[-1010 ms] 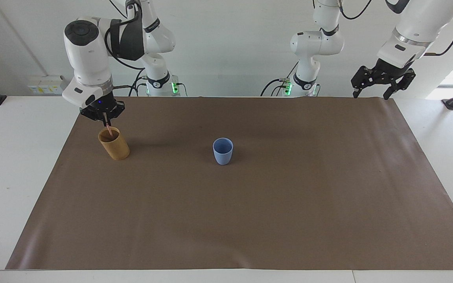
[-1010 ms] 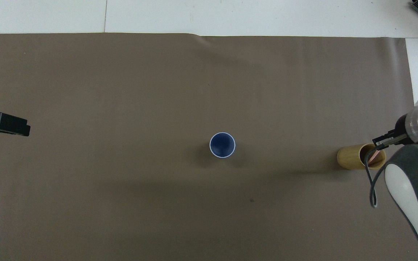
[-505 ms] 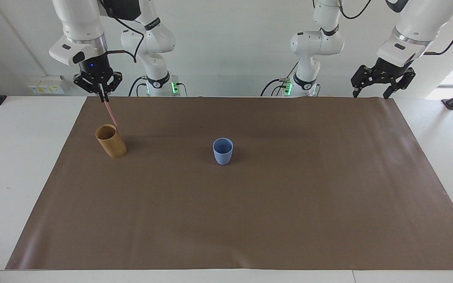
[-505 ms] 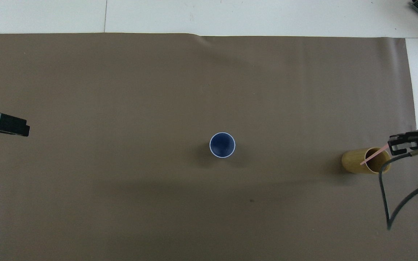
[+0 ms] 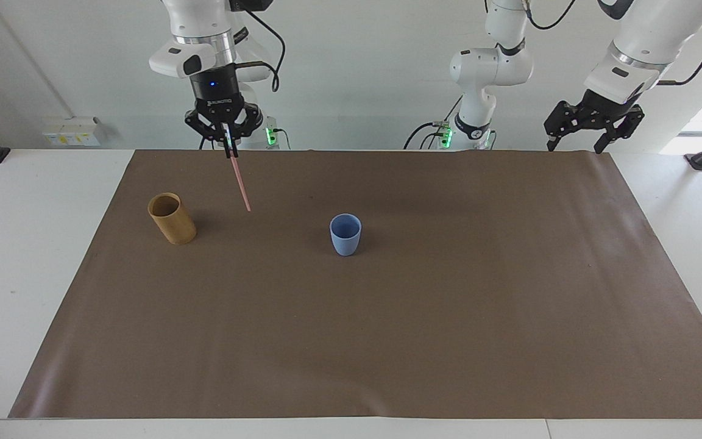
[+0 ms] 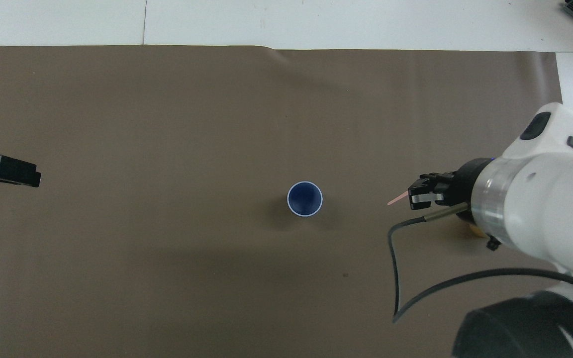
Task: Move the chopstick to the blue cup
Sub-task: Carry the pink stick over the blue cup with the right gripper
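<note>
right hand gripping chopstick over mat, clear of blue cup

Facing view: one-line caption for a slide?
Right tool holds the chopstick aloft between tan holder and blue cup; left tool waits open.

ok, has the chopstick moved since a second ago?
Yes. The right gripper lifted the chopstick out of the tan holder and carried it toward the blue cup.

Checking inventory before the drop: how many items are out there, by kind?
Cups: 2, the blue cup and the tan holder
Chopsticks: 1, the chopstick hanging from the right end effector
Total: 3
</note>
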{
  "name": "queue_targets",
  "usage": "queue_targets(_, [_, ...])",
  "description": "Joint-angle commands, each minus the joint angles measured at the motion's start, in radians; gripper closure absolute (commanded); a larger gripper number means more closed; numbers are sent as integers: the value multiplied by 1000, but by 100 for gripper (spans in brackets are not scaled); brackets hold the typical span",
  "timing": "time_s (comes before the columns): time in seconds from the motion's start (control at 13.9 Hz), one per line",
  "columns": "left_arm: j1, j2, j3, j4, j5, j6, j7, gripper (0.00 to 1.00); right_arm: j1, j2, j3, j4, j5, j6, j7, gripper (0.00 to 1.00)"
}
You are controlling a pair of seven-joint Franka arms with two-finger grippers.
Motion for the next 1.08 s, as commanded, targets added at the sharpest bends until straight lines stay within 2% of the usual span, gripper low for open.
queue_targets(0.0, [11,-12,-4,2,-14,-20,7,0,-11,43,89,39,20,18,120,100])
queue_targets(0.22, [12,-12,-4,2,-14,-20,7,0,1,89,151,45,14,72,252,100])
queue_targets(0.36, [12,-12,-4,2,-14,-19,7,0,63,120,151,47,-3,116,303,100])
queue_targets(0.58, [12,-12,-4,2,-14,-20,7,0,71,158,151,40,-32,176,305,100])
queue_targets(1.01, [12,-12,-4,2,-14,-19,7,0,71,153,151,-27,-62,183,306,100])
